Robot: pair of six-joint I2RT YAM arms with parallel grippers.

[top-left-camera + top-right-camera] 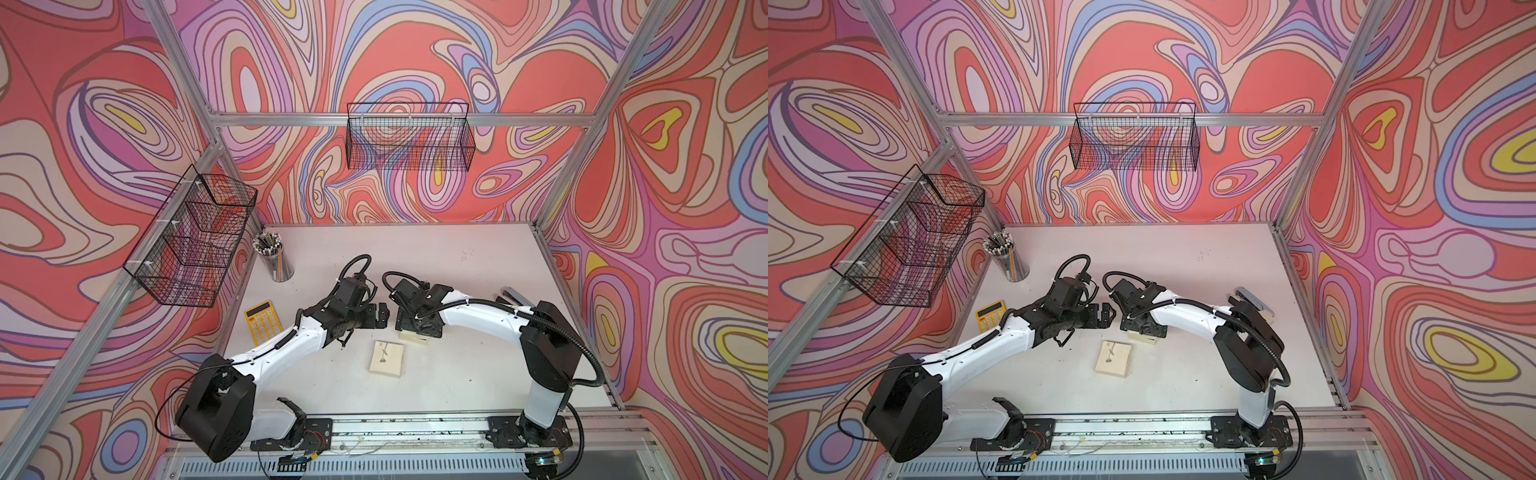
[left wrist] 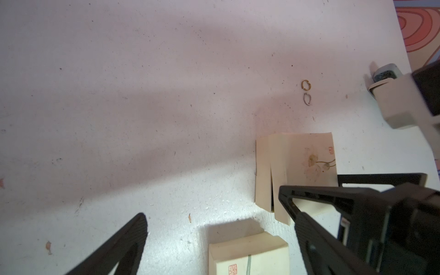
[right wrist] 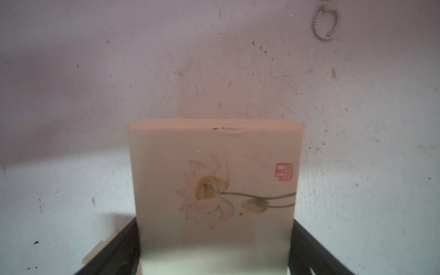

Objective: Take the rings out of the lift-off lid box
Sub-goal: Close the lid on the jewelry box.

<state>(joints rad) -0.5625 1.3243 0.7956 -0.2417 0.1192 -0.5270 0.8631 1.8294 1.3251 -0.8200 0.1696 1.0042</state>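
Note:
Two small rings lie side by side on the bare white table, a gold-toned one (image 2: 306, 85) and a silvery one (image 2: 307, 98) (image 3: 325, 23), outside any box. My right gripper (image 1: 417, 328) points down, shut on the cream lotus-printed lid (image 3: 215, 178) of the lift-off lid box. The lid sits askew over its base (image 2: 263, 173). A second cream box (image 1: 387, 358) (image 2: 247, 254) lies closed nearer the front. My left gripper (image 1: 381, 316) (image 2: 219, 216) hovers open and empty beside the right one, above that second box's far edge.
A yellow calculator (image 1: 262, 322) and a cup of pens (image 1: 274, 257) stand at the left. A grey stapler (image 1: 513, 296) lies at the right behind the right arm. Wire baskets hang on the left wall (image 1: 195, 237) and back wall (image 1: 409, 137).

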